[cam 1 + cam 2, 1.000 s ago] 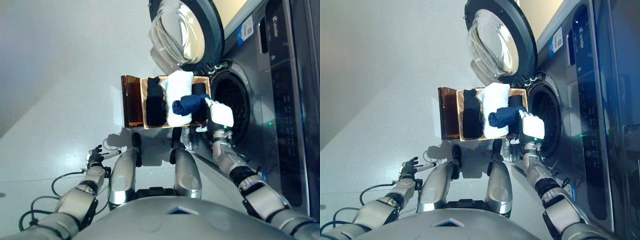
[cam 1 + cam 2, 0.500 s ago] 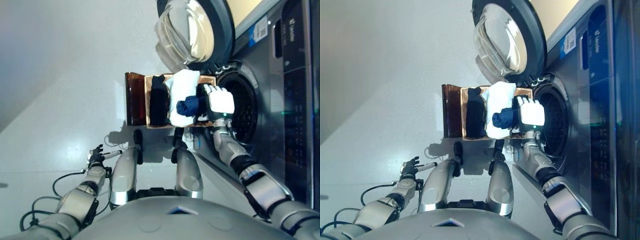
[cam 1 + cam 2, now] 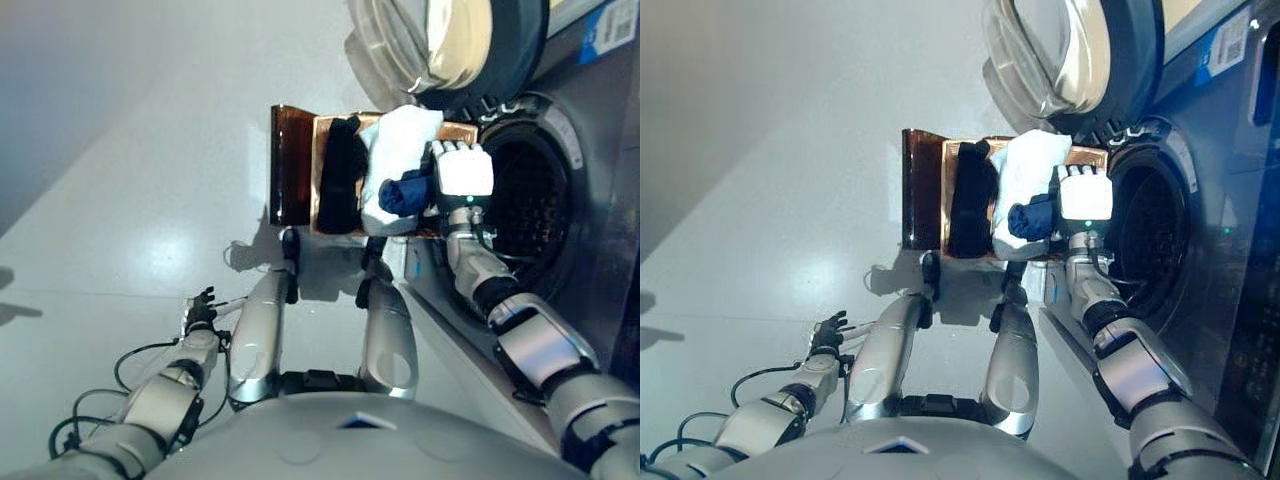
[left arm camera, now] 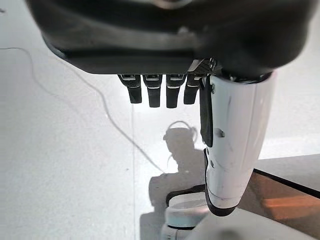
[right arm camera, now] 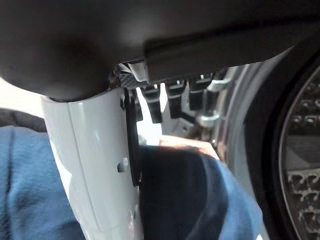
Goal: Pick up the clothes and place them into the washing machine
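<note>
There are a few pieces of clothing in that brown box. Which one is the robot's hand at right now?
The dark blue garment, bunched at the box's washer-side end against the right hand. The white one lies under and beyond it; the black one is farther from the hand.

The washing machine door (image 3: 470, 45) is cut off at the top edge, and the drum (image 3: 1155, 235) interior is too dark to read

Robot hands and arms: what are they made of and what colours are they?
Both arms are silver-grey shells with black joint bands. The right robot hand has a white back plate over dark fingers; the left robot hand is dark. Each thumb wears a glossy white cover.
</note>
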{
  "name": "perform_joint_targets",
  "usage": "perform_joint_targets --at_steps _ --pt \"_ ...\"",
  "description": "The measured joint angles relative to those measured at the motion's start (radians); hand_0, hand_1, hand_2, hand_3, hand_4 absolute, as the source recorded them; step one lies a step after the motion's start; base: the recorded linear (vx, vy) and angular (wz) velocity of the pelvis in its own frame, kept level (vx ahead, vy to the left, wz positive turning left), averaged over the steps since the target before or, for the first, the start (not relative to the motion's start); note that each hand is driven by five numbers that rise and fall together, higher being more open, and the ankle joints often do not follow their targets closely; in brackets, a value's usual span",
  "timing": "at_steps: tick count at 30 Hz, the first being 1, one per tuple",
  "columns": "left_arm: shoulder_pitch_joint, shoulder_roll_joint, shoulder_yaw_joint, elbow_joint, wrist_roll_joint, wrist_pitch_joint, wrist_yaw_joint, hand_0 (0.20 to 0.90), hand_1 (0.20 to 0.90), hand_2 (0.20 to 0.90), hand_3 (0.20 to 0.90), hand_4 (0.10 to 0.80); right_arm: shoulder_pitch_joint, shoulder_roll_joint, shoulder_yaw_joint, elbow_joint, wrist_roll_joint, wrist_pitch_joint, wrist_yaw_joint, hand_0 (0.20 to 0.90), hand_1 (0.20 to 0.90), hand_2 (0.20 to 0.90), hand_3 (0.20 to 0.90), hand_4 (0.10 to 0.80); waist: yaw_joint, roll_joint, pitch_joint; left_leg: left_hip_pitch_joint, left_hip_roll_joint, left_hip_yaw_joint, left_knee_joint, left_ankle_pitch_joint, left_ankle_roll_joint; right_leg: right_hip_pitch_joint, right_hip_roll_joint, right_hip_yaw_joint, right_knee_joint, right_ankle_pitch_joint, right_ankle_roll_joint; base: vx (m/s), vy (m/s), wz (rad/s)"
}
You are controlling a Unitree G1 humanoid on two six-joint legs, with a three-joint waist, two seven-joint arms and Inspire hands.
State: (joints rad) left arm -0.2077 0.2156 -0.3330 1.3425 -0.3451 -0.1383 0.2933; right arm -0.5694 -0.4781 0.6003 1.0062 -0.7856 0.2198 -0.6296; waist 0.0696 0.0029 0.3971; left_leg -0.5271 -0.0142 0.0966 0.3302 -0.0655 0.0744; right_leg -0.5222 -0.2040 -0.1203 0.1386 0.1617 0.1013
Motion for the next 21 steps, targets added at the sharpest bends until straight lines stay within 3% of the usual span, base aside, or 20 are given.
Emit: perform_joint_targets --at_steps 21 --pt "-0.035 0.015 0.001 -0.002 -0.001 0.013 -0.016 0.9 0.9 0.9 0.9 0.8 -0.028 -0.012 0.012 0.142 0.013 0.004 0.022 0.9 0.9 0.9 0.9 0.8 -0.025 -0.006 0.025 -0.146 0.018 0.001 0.212 -0.077 0.009 -0.153 -0.015 0.026 0.225 -0.091 0.01 0.01 -0.008 0.0"
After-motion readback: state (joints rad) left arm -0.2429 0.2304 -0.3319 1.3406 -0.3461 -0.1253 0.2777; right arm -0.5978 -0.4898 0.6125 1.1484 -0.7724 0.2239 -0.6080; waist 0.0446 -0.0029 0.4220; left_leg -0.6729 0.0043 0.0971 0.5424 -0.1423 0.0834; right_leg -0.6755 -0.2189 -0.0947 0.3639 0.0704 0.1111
